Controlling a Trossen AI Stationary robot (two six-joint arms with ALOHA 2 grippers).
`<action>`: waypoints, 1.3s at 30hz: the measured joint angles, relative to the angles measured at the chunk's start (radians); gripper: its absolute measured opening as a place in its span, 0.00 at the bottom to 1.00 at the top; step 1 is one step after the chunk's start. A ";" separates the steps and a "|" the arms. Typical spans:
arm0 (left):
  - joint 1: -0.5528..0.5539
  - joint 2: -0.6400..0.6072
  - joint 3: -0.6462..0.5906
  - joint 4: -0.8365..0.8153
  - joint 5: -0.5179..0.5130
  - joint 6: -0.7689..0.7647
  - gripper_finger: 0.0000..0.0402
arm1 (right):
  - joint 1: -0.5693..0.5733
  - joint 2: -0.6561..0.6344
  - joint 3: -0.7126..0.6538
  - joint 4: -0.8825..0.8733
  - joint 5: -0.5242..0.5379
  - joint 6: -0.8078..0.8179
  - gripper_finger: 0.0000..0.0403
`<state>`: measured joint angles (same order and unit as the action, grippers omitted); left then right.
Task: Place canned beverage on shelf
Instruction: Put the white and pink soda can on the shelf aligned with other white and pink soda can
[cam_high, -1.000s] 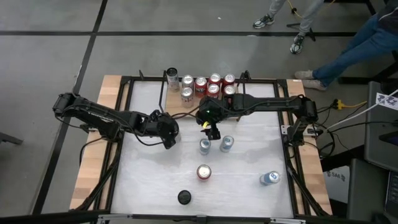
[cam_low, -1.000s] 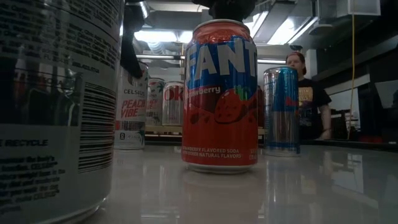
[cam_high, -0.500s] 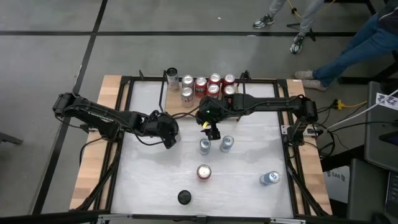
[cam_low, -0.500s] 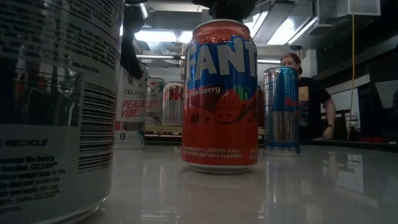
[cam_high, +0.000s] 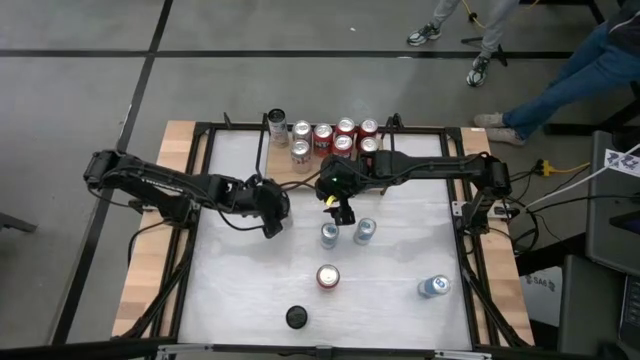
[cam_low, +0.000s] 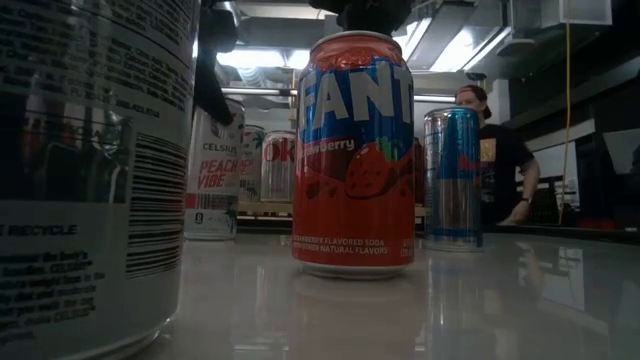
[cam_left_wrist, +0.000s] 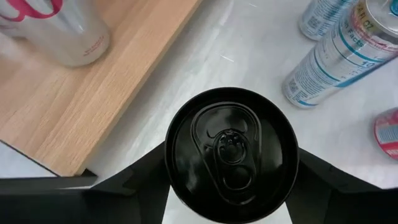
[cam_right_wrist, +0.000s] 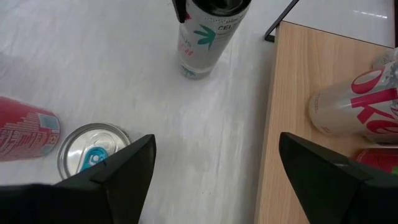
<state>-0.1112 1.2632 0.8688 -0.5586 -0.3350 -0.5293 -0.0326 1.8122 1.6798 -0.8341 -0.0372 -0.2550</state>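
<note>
On the white table, the left gripper clasps a black-topped can; the right gripper gapes empty.

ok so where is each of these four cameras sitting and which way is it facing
High view: overhead, straight down on the white table; both arms show.
Low view: table height, level across a red can into the room; dark arm parts hang at the top.
Left wrist view: down on a black-topped can between the left gripper's fingers.
Right wrist view: past the empty right gripper, seeing the shelf.
Shared: both wrist views show the shelf's wood and a blue-and-silver can.
</note>
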 joint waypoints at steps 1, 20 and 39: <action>0.011 -0.003 0.000 0.002 0.015 0.015 0.57 | 0.000 0.000 0.000 0.000 0.000 0.000 0.82; 0.226 -0.108 -0.002 0.097 0.367 0.358 0.57 | 0.000 0.000 0.000 0.003 0.000 0.000 0.82; 0.467 -0.178 0.000 0.084 0.435 0.550 0.59 | 0.000 0.000 0.000 0.004 0.000 0.000 0.82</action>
<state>0.3560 1.0849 0.8688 -0.4748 0.0998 0.0211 -0.0330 1.8122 1.6794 -0.8304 -0.0372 -0.2551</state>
